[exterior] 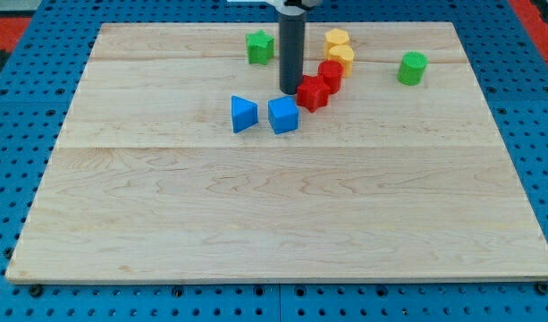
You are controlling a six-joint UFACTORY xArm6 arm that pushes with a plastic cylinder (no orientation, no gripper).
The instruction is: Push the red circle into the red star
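The red star (313, 93) lies near the view's top centre of the wooden board (282, 206). The red circle (330, 73) sits just above and to the right of it, touching or nearly touching it. My tip (290, 90) rests on the board right beside the red star's left side, just above the blue cube. The rod rises straight up out of the view's top.
A blue cube (282, 115) and a blue triangle (243, 114) lie below and left of the tip. Two yellow blocks (339, 47) stand above the red circle. A green block (260, 46) is at top left, a green cylinder (413, 68) at right.
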